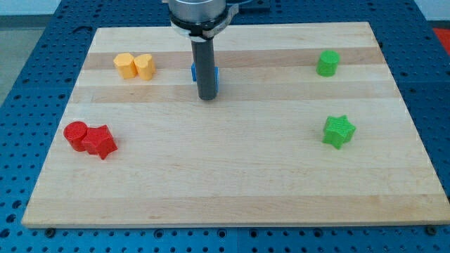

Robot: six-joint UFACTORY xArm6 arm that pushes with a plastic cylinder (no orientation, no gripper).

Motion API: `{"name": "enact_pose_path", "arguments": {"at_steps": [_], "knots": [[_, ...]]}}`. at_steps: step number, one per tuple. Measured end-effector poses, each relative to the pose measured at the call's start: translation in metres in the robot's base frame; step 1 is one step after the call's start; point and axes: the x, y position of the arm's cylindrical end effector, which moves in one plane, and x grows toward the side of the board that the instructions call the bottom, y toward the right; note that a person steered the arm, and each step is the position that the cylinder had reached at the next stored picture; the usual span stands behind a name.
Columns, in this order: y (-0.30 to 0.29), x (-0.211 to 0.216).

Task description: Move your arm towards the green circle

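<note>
The green circle (328,63) stands near the board's top right. My tip (207,98) is at the board's upper middle, far to the left of the green circle. A blue block (215,76) sits right behind the rod, mostly hidden by it, so its shape cannot be made out. A green star (338,131) lies below the green circle at the right.
Two yellow blocks (134,66) sit side by side at the upper left. A red circle (75,134) and a red star (100,142) touch each other at the left. The wooden board (232,190) lies on a blue perforated table.
</note>
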Motion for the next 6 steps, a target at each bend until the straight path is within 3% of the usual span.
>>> {"name": "enact_pose_path", "arguments": {"at_steps": [2, 4, 5, 6], "knots": [[0.075, -0.01], [0.113, -0.1], [0.172, -0.114], [0.21, -0.099]]}}
